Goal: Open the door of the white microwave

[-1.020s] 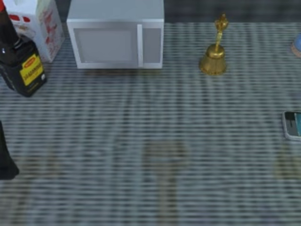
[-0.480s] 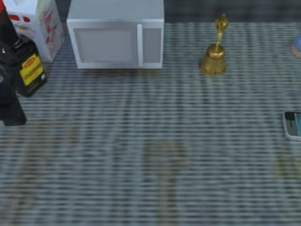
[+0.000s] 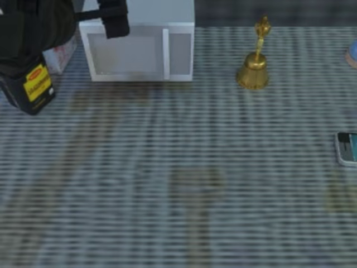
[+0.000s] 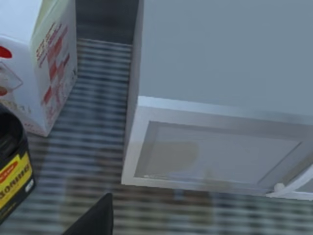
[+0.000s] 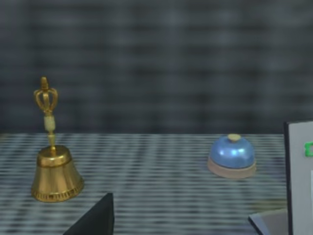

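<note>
Microwave: the white microwave [image 3: 138,40] sits at the far edge of the table, left of centre, its front facing you in the top view.
Door: the door [image 3: 127,54] lies flush and shut; its bar handle [image 3: 165,54] stands at the door's right edge, just beside the plain control panel [image 3: 181,54].
Left gripper: the left gripper [image 3: 113,18] hangs over the microwave's top near its left front corner, clear of the handle. You cannot tell how far its fingers are spread; nothing is seen held.
Right arm: absent from the top view; its wrist camera looks across at the gold bell [image 5: 54,161] and a blue dome bell [image 5: 232,156]. Its finger spread cannot be read.
Risk 1: you are well apart from the handle. Closing here would catch only the flat roof or door edge, and the door would not move.
Risk 2: the dark bottle [image 3: 29,85] and the carton [image 4: 43,63] stand close by the arm's bulk on the left. A sideways sweep could topple either.
Risk 3: the microwave looks light. Pulling straight out instead of along the hinge arc may drag the whole box forward.
Risk 4: the handle is slim. A shallow pinch could slip off mid-swing.
</note>
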You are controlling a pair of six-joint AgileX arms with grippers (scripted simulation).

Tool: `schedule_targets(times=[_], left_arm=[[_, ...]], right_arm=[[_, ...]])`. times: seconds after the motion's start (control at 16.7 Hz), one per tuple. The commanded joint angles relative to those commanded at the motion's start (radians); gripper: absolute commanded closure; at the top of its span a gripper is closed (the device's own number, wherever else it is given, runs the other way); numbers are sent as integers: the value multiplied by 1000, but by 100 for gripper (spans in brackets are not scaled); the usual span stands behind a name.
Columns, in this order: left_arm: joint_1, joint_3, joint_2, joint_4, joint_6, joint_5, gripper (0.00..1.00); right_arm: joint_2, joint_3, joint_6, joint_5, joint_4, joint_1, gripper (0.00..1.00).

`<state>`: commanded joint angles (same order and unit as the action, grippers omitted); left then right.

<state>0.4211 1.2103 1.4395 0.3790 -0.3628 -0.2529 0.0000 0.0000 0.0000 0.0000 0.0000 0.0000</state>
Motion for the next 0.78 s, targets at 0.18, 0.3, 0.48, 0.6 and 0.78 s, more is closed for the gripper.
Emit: schedule_targets(times=[0.18, 0.3, 0.48, 0.6, 0.78], left_arm=[[75, 212, 274, 71, -64, -46, 0], [117, 320, 416, 117, -95, -73, 0], [161, 430, 561, 171, -127, -102, 0], [175, 467, 606, 191, -136, -111, 0], [177, 472, 613, 194, -138, -113, 0]], right_arm=[[0, 0, 0, 0, 0, 0, 0], [0, 0, 0, 0, 0, 0, 0], [0, 0, 0, 0, 0, 0, 0], [0, 0, 0, 0, 0, 0, 0], [0, 0, 0, 0, 0, 0, 0]])
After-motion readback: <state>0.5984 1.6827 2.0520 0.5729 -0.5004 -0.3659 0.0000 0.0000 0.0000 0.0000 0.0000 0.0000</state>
